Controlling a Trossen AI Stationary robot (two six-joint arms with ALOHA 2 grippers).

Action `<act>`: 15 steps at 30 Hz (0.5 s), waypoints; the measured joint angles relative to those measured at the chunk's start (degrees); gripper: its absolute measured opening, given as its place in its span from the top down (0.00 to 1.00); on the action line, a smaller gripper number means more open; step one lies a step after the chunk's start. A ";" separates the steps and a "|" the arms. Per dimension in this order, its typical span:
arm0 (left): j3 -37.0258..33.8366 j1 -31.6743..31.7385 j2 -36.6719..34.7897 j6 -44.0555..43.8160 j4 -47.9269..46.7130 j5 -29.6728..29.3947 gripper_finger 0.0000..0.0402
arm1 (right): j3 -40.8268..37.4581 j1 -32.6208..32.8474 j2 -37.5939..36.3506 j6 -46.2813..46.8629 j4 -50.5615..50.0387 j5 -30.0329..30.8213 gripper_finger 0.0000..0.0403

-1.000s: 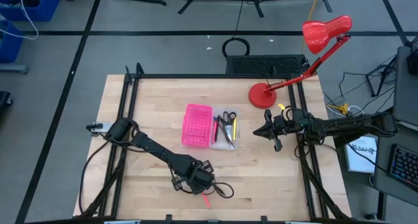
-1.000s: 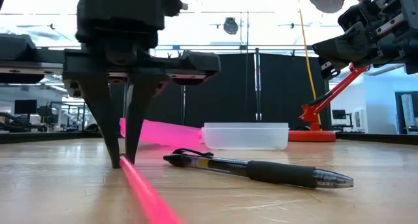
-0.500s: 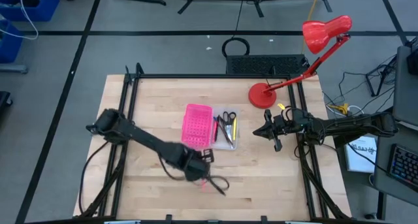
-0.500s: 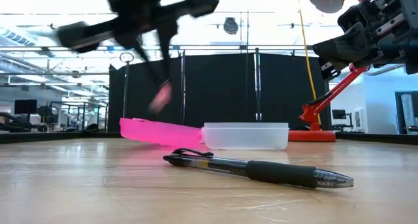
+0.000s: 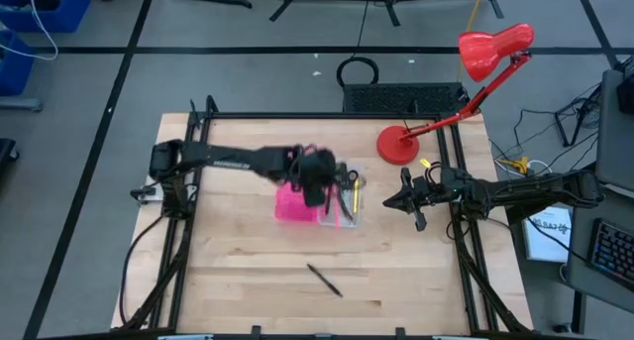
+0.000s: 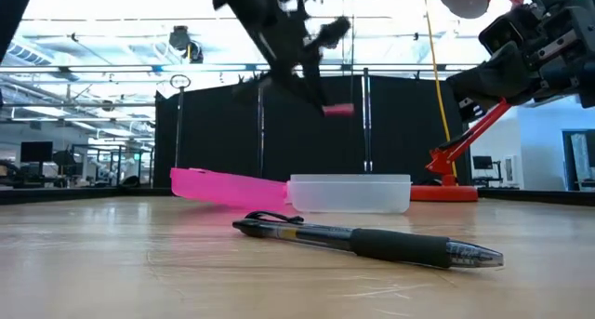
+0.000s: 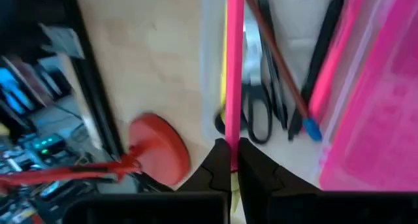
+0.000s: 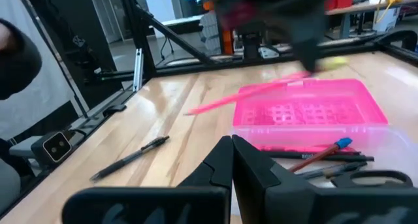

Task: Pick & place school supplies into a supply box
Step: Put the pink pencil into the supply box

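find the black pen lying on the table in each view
high view: black pen alone on bare wood at the near edge.
low view: foreground, lying across.
left wrist view: not in it.
right wrist view: on the wood, away from the trays.
shared landmark: pink tray.

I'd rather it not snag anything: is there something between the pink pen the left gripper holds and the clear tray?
Nothing visible: the left gripper holds the pink pen above the clear tray, which holds scissors and pens.

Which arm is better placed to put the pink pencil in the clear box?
Left: its left gripper grips the pink pencil above the clear box; the right gripper waits shut beside it.
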 joint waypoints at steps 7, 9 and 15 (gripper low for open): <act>0.04 5.72 6.57 7.63 2.49 2.72 0.95 | 0.00 0.00 0.21 -1.19 -1.35 0.02 1.00; 0.04 6.04 8.38 8.78 2.69 2.59 0.95 | 0.00 0.00 0.35 -1.84 -0.95 0.02 1.00; 0.04 6.18 10.98 11.01 3.89 1.46 0.96 | 0.00 -0.01 0.37 -1.95 -0.97 0.03 1.00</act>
